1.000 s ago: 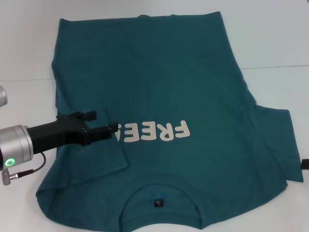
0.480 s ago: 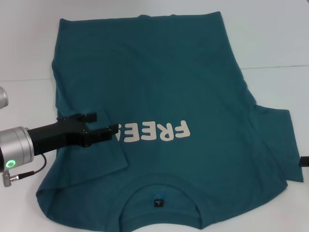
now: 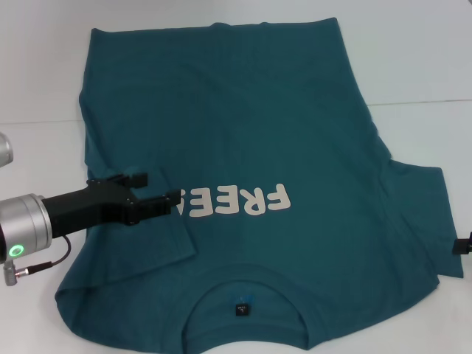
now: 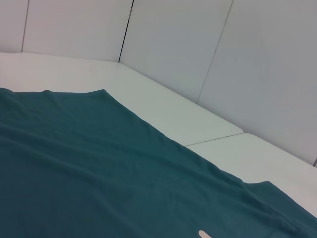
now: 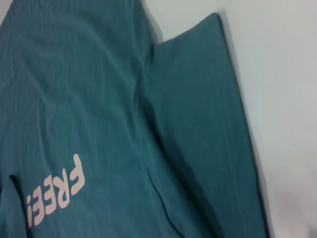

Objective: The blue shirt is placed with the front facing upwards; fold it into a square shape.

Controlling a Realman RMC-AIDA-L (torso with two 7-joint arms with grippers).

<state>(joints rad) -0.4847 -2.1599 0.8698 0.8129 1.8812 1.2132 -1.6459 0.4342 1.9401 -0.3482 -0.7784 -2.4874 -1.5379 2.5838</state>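
The blue shirt [image 3: 251, 125] lies front up on the white table [image 3: 420, 51], collar [image 3: 247, 284] nearest me. Its white "FREE!" print [image 3: 243, 200] is partly covered, because the sleeve on my left side [image 3: 140, 236] is folded inward over the chest. My left gripper [image 3: 162, 186] hovers open over that folded sleeve, its black fingers apart and holding nothing. The other sleeve [image 3: 420, 221] lies spread out flat. Only a black sliver of my right gripper [image 3: 463, 245] shows at the right edge beside it. The right wrist view shows the shirt [image 5: 84, 99] and that flat sleeve [image 5: 198, 114].
Bare white table surrounds the shirt, with a seam [image 3: 420, 102] running across it on the right. The left wrist view shows the shirt's far part [image 4: 74, 158] and grey wall panels [image 4: 173, 44] behind the table.
The black sliver of the right gripper has crept slightly up and inward at the right edge. The left gripper and the shirt have barely moved.
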